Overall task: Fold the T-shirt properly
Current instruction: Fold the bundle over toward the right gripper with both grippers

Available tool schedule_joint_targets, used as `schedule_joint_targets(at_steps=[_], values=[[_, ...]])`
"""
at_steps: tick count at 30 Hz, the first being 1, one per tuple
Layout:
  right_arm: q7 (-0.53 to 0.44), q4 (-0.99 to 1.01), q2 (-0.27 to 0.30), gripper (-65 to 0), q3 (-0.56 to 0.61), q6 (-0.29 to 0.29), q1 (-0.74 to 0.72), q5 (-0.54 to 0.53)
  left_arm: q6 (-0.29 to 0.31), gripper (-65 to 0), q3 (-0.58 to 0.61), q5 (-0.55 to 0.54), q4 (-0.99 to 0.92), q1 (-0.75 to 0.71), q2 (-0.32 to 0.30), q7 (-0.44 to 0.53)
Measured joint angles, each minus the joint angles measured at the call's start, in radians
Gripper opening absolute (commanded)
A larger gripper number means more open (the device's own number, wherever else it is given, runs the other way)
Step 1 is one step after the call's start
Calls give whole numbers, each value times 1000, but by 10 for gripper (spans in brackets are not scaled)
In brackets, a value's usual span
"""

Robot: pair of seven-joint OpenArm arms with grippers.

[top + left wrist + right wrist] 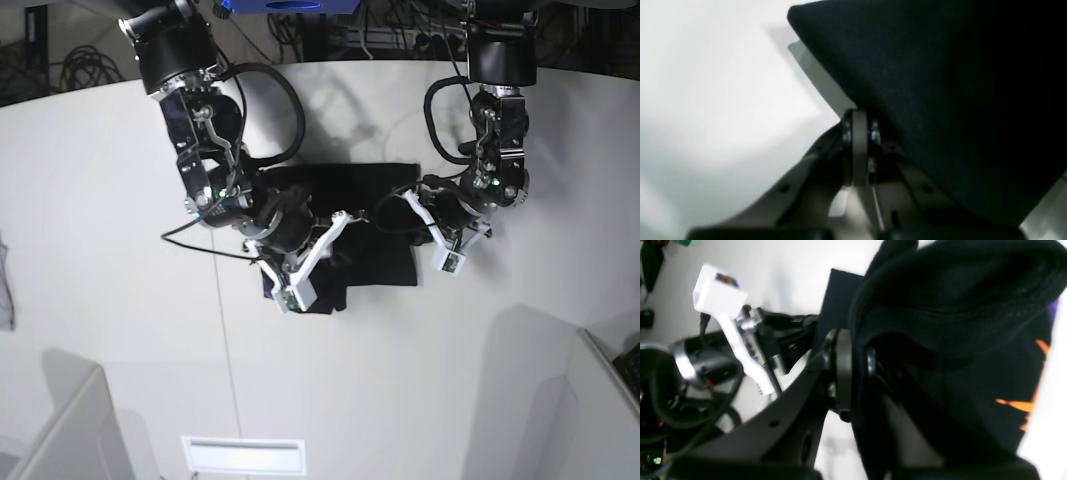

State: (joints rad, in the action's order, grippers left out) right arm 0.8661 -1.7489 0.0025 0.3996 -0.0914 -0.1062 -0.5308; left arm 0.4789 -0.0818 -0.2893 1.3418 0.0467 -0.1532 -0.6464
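The black T-shirt (352,186) lies bunched in the middle of the white table (120,200), between my two arms. In the left wrist view my left gripper (864,115) is shut, and a taut flap of the T-shirt (940,100) rises from its tips and covers the right finger. In the right wrist view my right gripper (856,340) is shut on a thick ribbed fold of the T-shirt (957,306); orange print (1017,405) shows at the right. The base view shows my left gripper low over the cloth and my right one raised higher, their tips hidden by it.
A small grey cloth scrap (6,290) lies at the table's left edge. Pale partition walls stand at the front left (60,425) and front right (600,385), and a white slot (243,455) sits at the front. Cables hang behind the table.
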Motion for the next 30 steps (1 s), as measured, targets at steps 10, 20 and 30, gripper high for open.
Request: schedule_joint_targets(at_steps=[10, 20, 30], values=[[-70, 46, -27, -650, 63, -5, -4, -8, 0, -650, -2, -2, 10, -18, -28, 12], [-97, 116, -66, -650, 63, -6, -3, -4, 0, -650, -2, -4, 77, -74, -61, -2], [-105, 155, -76, -650, 63, -6, 2, 0, 0, -650, -171, 14, 190, -193, -71, -37]])
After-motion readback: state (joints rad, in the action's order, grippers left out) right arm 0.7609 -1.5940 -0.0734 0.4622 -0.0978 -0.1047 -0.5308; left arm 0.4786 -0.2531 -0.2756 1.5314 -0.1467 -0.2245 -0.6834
